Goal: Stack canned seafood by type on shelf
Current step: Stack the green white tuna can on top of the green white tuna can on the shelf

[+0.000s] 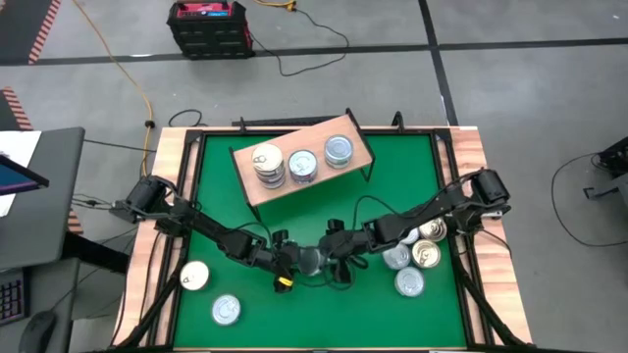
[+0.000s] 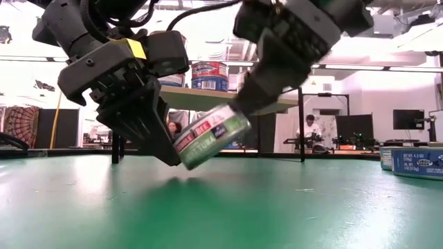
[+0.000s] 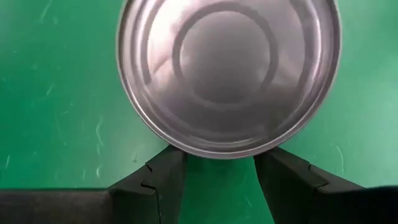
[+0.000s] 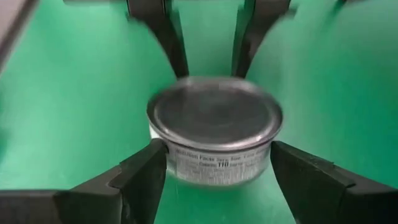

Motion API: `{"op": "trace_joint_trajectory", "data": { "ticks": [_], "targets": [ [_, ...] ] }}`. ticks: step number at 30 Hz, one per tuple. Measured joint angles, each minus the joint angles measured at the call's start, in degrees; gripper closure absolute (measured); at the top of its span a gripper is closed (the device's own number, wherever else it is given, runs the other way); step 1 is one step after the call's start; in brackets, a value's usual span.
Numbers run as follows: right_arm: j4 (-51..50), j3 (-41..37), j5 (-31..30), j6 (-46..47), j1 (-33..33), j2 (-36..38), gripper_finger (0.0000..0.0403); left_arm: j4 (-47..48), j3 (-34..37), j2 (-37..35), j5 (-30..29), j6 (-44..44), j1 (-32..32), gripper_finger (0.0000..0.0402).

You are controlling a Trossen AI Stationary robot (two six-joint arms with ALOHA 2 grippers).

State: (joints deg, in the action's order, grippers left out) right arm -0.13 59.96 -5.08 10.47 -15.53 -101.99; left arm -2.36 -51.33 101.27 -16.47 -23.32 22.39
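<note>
A flat tin (image 1: 312, 258) with a silver face and a printed side label is held tilted above the green table's middle (image 2: 211, 135). My right gripper (image 1: 336, 255) is part open around it (image 4: 214, 124). My left gripper (image 1: 292, 261) is shut on it, its fingertips at the tin's lower rim (image 3: 221, 152). The light-wood shelf (image 1: 294, 188) stands at the far middle on thin black legs and carries three stacks of tins: cream-topped (image 1: 267, 163), silver (image 1: 302, 166) and silver (image 1: 338, 150). My right gripper is part open; its two fingers (image 4: 140, 180) stand on opposite sides of the tin. In the low view it comes slanting down from above. The tin is tilted and clear of the table. My left gripper's two fingertips (image 3: 171, 165) pinch the tin at its lower rim (image 3: 186, 151), slanting down from the table's left. They stand much closer together than the tin is wide. The tin's ringed flat face (image 3: 227, 68) is turned toward this wrist.
Two loose tins lie at the near left, one cream-topped (image 1: 193, 276) and one silver (image 1: 226, 310). Several tins cluster at the right (image 1: 412, 257) and show at the low view's right edge (image 2: 415, 160). People sit in the room behind the table.
</note>
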Motion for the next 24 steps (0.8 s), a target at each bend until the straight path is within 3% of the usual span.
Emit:
{"op": "trace_joint_trajectory", "data": {
  "ticks": [8,17,24],
  "targets": [
    [2.7,1.3,0.0,-2.6,0.7,-0.4,0.0092,-0.2,0.0,0.0,1.5,-1.3,0.0,0.0221],
    [-13.1,1.3,-0.3,0.0,1.1,2.6,0.0092,1.9,0.0,-0.1,4.0,-2.4,0.8,0.0221],
    [-8.4,1.2,-0.7,0.5,0.3,0.8,0.0092,1.1,0.0,-0.1,1.1,-1.0,0.8,0.0221]
  ]
}}
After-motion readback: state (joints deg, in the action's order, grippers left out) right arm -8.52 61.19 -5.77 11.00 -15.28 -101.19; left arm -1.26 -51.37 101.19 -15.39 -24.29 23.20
